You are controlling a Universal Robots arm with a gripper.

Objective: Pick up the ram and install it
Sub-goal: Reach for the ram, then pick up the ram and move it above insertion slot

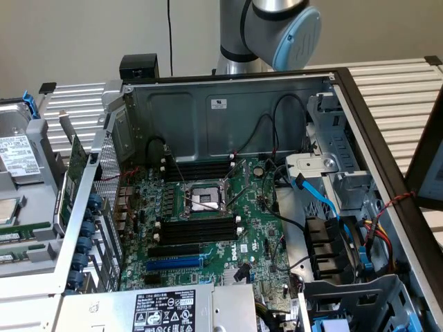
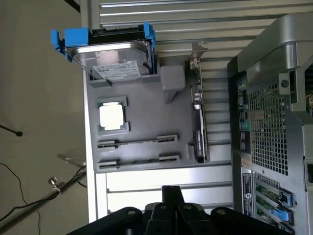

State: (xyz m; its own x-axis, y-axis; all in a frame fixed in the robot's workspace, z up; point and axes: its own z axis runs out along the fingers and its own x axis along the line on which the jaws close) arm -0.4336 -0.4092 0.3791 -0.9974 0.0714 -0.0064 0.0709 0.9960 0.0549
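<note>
Two ram sticks stand on edge in holders on the grey parts tray (image 2: pixel 146 98). They appear as thin strips, one ram (image 2: pixel 137 143) and a second ram (image 2: pixel 137 161) beside it. In the exterior view their green edges (image 1: pixel 21 234) show on the tray at the exterior view's left. My gripper (image 2: pixel 171 191) hovers above the table beside the tray. It is nearest the second stick, with its dark fingers pressed together and nothing between them. The motherboard (image 1: pixel 208 207) lies in the open case with long black memory slots (image 1: pixel 197 228) next to the processor socket (image 1: pixel 205 198).
The tray also carries a hard drive in a blue caddy (image 2: pixel 112 54), a processor chip (image 2: pixel 111 116) and an expansion card (image 2: pixel 198 122) standing on edge. The case's perforated rear wall (image 2: pixel 266 127) rises beside the tray. Blue and black cables (image 1: pixel 325 200) crowd the case at the exterior view's right.
</note>
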